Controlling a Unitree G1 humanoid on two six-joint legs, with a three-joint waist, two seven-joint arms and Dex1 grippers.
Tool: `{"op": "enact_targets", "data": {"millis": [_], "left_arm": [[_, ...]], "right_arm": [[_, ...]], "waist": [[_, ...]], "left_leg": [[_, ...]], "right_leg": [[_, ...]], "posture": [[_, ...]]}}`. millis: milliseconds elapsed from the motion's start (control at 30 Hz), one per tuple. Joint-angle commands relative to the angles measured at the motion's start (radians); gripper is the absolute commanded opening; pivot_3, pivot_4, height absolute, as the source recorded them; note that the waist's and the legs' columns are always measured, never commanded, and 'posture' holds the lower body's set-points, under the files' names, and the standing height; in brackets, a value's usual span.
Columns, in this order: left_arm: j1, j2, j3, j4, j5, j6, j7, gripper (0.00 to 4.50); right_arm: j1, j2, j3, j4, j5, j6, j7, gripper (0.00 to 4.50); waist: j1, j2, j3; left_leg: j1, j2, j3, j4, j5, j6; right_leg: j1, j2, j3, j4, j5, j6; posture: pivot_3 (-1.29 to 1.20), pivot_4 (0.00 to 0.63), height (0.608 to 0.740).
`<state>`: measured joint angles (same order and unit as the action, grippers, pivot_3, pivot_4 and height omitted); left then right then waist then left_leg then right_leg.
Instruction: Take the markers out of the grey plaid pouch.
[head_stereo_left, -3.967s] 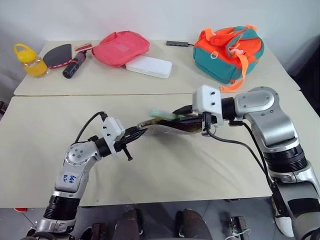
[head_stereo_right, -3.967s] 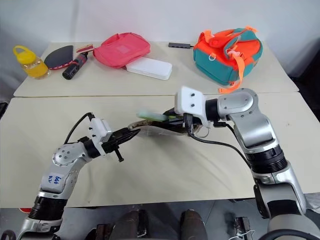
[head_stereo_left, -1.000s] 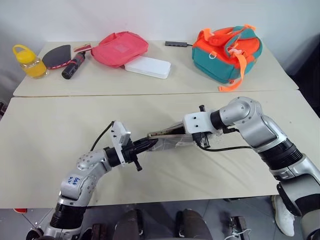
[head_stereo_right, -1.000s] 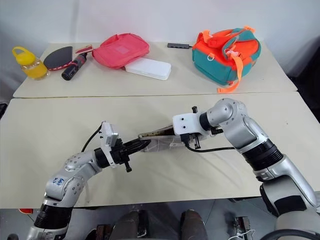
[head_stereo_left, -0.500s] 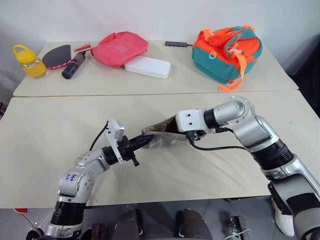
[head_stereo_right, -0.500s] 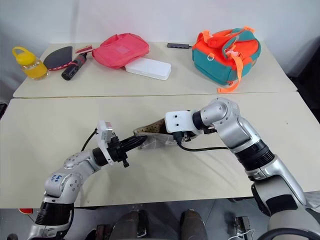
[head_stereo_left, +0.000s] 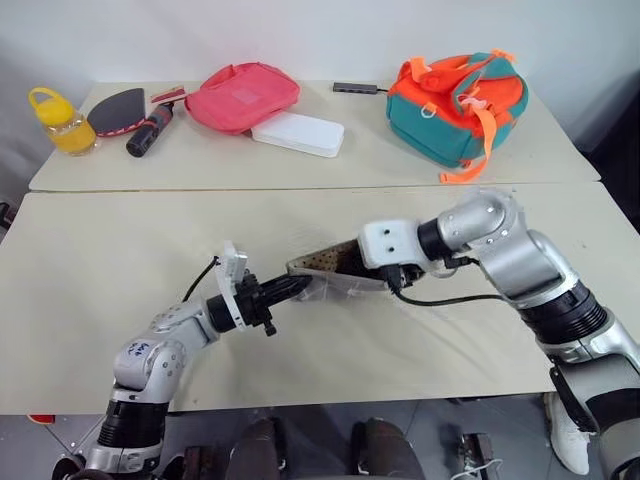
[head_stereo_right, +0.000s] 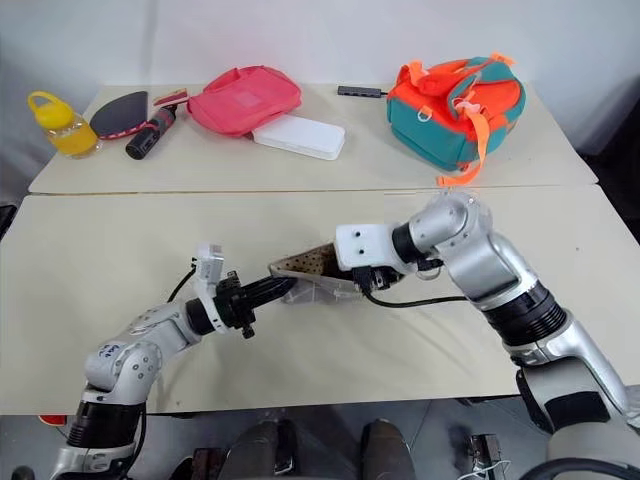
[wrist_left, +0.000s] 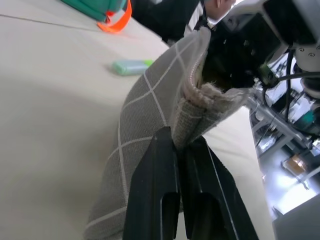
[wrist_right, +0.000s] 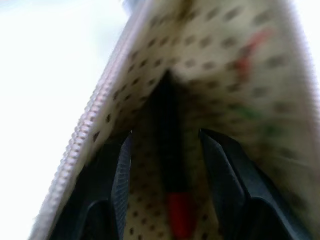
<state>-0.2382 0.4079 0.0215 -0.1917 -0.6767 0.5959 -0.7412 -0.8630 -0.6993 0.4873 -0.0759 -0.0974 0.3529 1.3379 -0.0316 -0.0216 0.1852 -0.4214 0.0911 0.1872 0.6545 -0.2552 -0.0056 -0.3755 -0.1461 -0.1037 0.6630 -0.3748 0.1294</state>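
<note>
We see the grey plaid pouch (head_stereo_left: 325, 272) lifted off the front table (head_stereo_left: 90, 300), stretched between both arms near the table's middle, with bare tabletop all round it. The left gripper (wrist_left: 181, 145) has its black fingers pressed together on the pouch's end edge, woven grey cloth with thin white grid lines and a frayed seam. The right gripper (wrist_right: 165, 145) sits inside the open mouth, its fingers parted on either side of a slim marker (wrist_right: 172, 200), dark at the far end and red at the near end; we cannot tell whether they touch it. The lining is tan with dark dots, and a zip runs along one rim. A pale mint marker (wrist_left: 131, 66) lies loose on the table beyond the pouch. On the rear table sit a pink-red pouch (head_stereo_left: 243, 96), a white box (head_stereo_left: 298, 133) and an orange-teal backpack (head_stereo_left: 458, 95), well apart from the arms.
</note>
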Motion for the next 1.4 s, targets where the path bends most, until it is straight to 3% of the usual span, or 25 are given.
{"op": "enact_targets", "data": {"millis": [33, 300, 700, 833, 900, 1133, 1400], "left_arm": [[-0.005, -0.005, 0.002, 0.010, 0.048, -0.049, 0.009, 0.00], [0.002, -0.007, 0.001, 0.045, 0.065, -0.070, 0.000, 0.00], [-0.004, -0.018, 0.003, 0.039, 0.076, -0.091, 0.011, 0.00], [-0.001, -0.018, 0.005, 0.023, 0.071, -0.086, 0.016, 0.00], [-0.002, -0.020, 0.006, 0.023, 0.070, -0.087, 0.018, 0.00], [-0.010, -0.027, 0.002, 0.018, 0.069, -0.083, 0.026, 0.00], [-0.003, -0.007, -0.042, -0.009, 0.145, -0.152, -0.001, 0.00]], "right_arm": [[-0.017, 0.019, 0.018, 0.063, -0.074, -0.070, -0.062, 2.21], [-0.050, 0.103, 0.025, 0.162, -0.145, -0.110, -0.133, 2.21], [0.010, 0.120, 0.077, 0.196, -0.187, -0.120, -0.079, 2.21], [0.013, 0.125, 0.075, 0.208, -0.202, -0.131, -0.097, 1.29], [0.011, 0.125, 0.072, 0.212, -0.208, -0.139, -0.105, 0.57], [0.019, 0.073, 0.035, 0.128, -0.161, -0.123, -0.035, 0.50], [-0.003, 0.064, -0.122, 0.028, -0.024, -0.037, -0.042, 0.50]], "waist": [[-0.002, 0.000, 0.000], [-0.007, 0.000, 0.000], [-0.015, 0.000, 0.000], [-0.019, -0.001, 0.000], [-0.021, -0.001, 0.000], [-0.020, -0.001, 0.000], [-0.014, -0.001, 0.000]], "left_leg": [[0.000, 0.000, 0.000, 0.000, 0.000, 0.000], [0.000, 0.001, 0.000, 0.001, 0.000, 0.000], [0.001, 0.001, 0.000, 0.001, 0.000, 0.000], [0.001, 0.001, 0.000, 0.001, 0.000, 0.000], [0.001, 0.001, 0.000, 0.001, 0.000, 0.000], [0.001, 0.001, -0.001, 0.003, 0.000, 0.000], [0.000, 0.001, -0.001, 0.002, 0.000, 0.000]], "right_leg": [[0.000, 0.000, 0.000, 0.000, 0.000, 0.000], [0.000, 0.000, 0.000, 0.001, 0.000, 0.000], [0.001, 0.000, 0.000, 0.002, 0.000, 0.000], [0.001, 0.000, 0.000, 0.002, 0.000, 0.000], [0.001, 0.000, 0.000, 0.002, 0.000, 0.000], [0.001, 0.000, 0.000, 0.003, 0.000, 0.000], [0.000, 0.000, 0.000, 0.002, 0.000, 0.000]], "posture": [[0.00, 0.150, 0.740], [0.00, 0.150, 0.740], [0.00, 0.150, 0.740], [0.00, 0.150, 0.740], [0.00, 0.150, 0.740], [0.00, 0.150, 0.740], [0.00, 0.150, 0.740]]}}
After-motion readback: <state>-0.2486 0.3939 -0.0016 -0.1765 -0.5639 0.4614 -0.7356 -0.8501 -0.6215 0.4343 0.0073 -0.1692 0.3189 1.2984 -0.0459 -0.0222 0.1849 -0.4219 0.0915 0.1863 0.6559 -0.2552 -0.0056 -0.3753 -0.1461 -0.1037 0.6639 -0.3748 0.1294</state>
